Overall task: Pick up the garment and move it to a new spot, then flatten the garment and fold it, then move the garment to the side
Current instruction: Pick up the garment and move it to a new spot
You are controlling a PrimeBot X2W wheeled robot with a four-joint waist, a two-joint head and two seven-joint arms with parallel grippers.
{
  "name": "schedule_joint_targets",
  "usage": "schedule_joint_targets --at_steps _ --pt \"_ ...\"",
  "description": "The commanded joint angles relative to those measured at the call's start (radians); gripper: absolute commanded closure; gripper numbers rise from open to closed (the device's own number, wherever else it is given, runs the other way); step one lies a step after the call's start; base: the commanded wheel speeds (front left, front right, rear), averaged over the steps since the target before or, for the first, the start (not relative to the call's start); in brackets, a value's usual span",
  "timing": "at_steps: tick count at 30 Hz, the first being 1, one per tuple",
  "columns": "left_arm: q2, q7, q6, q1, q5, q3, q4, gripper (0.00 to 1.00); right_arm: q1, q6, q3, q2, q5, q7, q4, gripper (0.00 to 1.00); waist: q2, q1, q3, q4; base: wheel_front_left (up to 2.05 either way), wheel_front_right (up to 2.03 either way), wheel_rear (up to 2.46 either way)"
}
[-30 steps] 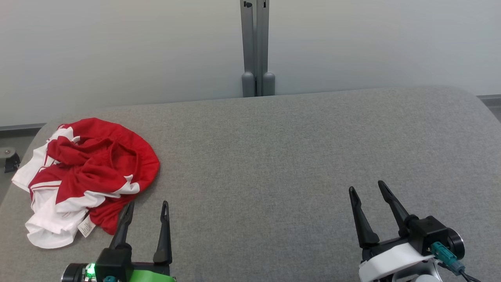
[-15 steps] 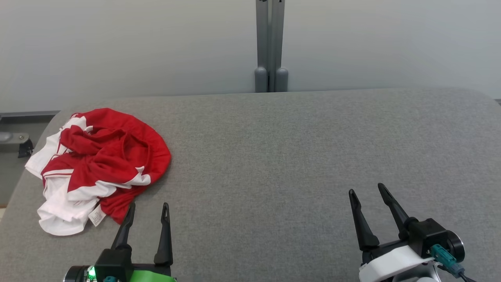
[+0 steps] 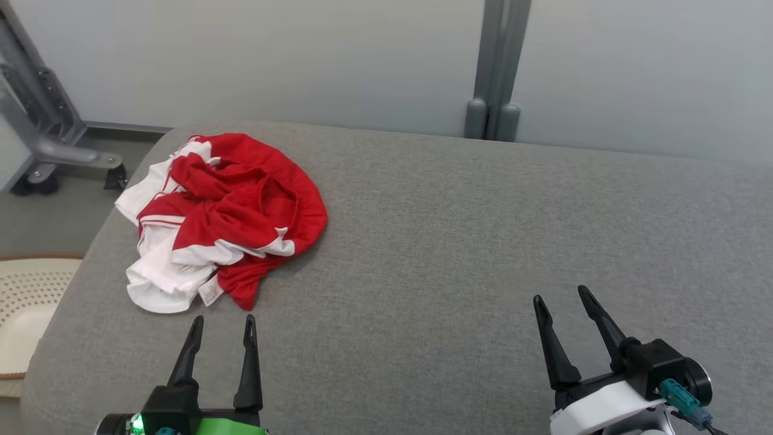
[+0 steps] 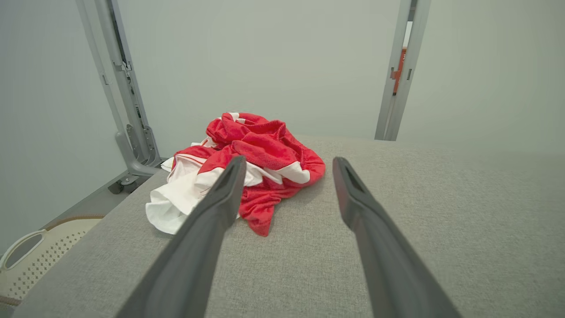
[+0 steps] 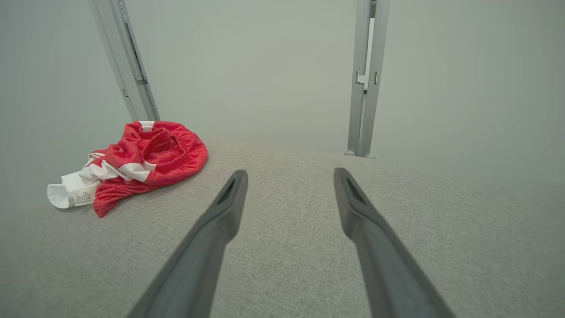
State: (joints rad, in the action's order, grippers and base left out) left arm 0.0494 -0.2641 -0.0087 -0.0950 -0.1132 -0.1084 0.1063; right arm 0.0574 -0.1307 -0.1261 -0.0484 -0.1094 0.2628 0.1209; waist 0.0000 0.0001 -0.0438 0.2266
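Left gripper (image 3: 222, 320): jaws spread, empty, over the grey fabric-covered table (image 3: 459, 241), tips just short of the crumpled red-and-white garment (image 3: 232, 208). Right gripper (image 3: 560, 297): jaws spread, empty, well apart from the garment. The garment lies bunched near the table's far left corner. A white perforated basket (image 3: 27, 302) sits beyond the left edge.

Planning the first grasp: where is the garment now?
In the head view the garment lies crumpled near the left end of the grey table, just ahead of the open left gripper, not touching it.
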Motion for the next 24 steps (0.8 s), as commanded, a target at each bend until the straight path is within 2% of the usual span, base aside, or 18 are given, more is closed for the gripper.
schedule_joint_targets --at_steps 1,13,20,24 --pt "0.002 -0.001 0.001 -0.012 0.001 0.005 0.002 0.0 0.008 0.0 -0.002 -0.004 -0.002 0.003 -0.001 0.0 0.0 -0.0001 0.005 0.069 0.0 0.0 0.0" --pt "0.002 -0.001 -0.008 -0.023 0.011 0.02 -0.001 0.0 0.016 0.0 -0.008 -0.004 -0.012 0.003 0.002 0.0 0.0 -0.0001 0.002 0.179 0.0 0.0 0.0" --pt "0.002 -0.001 -0.005 -0.034 0.003 0.022 -0.007 0.0 0.022 0.0 -0.01 -0.004 -0.003 0.003 -0.003 0.0 0.0 -0.0001 0.011 0.199 0.0 0.0 0.0" --pt "0.002 -0.001 -0.006 -0.009 0.006 0.012 -0.016 0.0 -0.004 0.0 -0.013 -0.004 0.019 0.003 -0.008 0.0 0.0 -0.0001 0.053 0.188 0.0 0.0 0.0"
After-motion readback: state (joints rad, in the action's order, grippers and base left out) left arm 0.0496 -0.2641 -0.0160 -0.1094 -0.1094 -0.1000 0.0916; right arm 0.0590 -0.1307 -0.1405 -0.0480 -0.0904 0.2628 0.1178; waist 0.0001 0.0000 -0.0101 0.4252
